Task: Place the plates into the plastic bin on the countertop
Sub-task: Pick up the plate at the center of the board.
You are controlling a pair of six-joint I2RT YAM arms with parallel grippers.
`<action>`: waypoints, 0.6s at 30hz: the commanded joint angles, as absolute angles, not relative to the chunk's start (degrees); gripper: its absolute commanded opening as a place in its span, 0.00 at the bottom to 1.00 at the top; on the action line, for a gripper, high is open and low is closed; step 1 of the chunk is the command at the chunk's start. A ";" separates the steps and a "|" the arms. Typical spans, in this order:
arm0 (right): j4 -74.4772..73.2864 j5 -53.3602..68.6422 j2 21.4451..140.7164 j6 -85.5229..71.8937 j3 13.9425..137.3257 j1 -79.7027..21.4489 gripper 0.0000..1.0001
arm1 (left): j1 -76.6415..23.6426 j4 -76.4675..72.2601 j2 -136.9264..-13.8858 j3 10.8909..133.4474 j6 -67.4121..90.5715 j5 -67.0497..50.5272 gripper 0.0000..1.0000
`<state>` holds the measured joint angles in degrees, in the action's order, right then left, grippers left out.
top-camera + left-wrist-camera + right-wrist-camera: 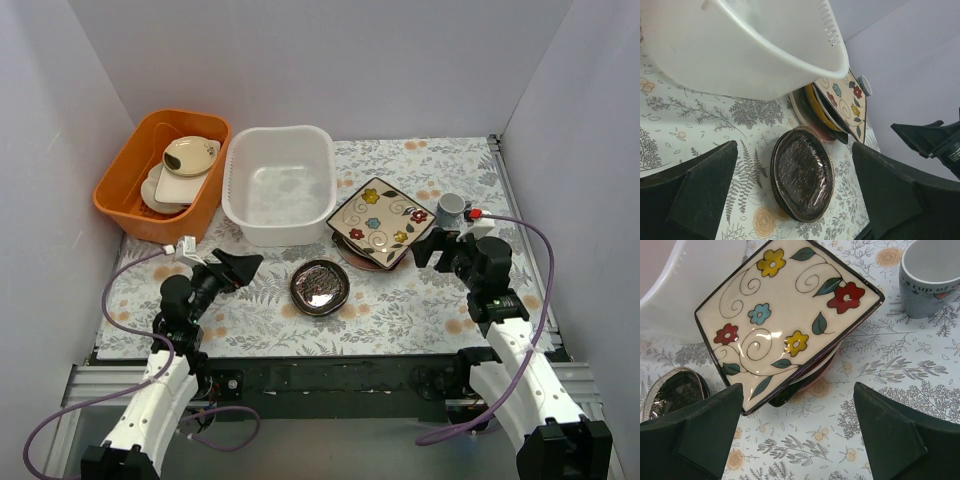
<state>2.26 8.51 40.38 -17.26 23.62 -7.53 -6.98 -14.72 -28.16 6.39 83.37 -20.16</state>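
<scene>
The white plastic bin [279,183] stands at the back middle of the fern-printed countertop [400,300]; it looks empty. A cream square floral plate [380,221] tops a stack of plates right of the bin [790,320]. A small dark glossy round plate [320,286] [802,175] lies alone in front of the bin. My left gripper [240,266] is open and empty, left of the dark plate. My right gripper [432,248] is open and empty, just right of the stack. The lower plates in the stack are mostly hidden.
An orange tub [160,175] with cream dishes sits at the back left. A small grey cup [450,208] stands right of the stack, close behind my right gripper. White walls enclose the back and sides.
</scene>
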 commanded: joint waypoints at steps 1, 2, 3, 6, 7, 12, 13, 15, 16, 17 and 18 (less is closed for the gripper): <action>1.50 10.54 41.83 -17.40 28.38 -7.47 0.98 | -7.03 -13.12 -30.67 13.08 82.09 -21.63 0.98; 1.49 11.50 42.10 -17.49 28.48 -7.47 0.98 | -7.03 -11.36 -31.11 14.31 83.13 -20.32 0.98; 2.10 12.47 42.36 -17.75 28.56 -7.47 0.98 | -7.03 -9.68 -31.72 16.50 84.45 -18.74 0.98; 2.20 16.69 42.89 -18.46 28.65 -7.47 0.98 | -7.03 -3.17 -32.60 19.76 82.99 -16.60 0.98; 2.11 17.92 42.89 -18.72 28.57 -7.47 0.98 | -7.03 -3.69 -33.30 20.12 81.58 -19.57 0.98; 0.88 19.69 40.87 -19.69 27.16 -7.47 0.98 | -7.03 -8.61 -37.87 18.90 82.09 -26.89 0.98; 0.53 19.60 39.83 -19.51 27.16 -7.38 0.98 | -7.03 -9.05 -38.92 19.07 82.35 -27.42 0.98; -1.39 19.42 38.76 -19.69 27.77 -7.47 0.98 | -7.03 -8.53 -42.00 19.86 82.09 -28.39 0.98; -1.93 19.60 38.24 -19.69 28.21 -7.47 0.98 | -7.03 -8.44 -42.88 20.04 81.92 -28.74 0.98; -2.37 20.82 37.97 -20.04 28.56 -7.47 0.98 | -7.03 -8.18 -43.59 20.65 81.48 -29.00 0.98; -2.37 21.79 38.06 -20.30 29.17 -7.47 0.98 | -7.03 -8.26 -43.59 20.65 81.39 -29.00 0.98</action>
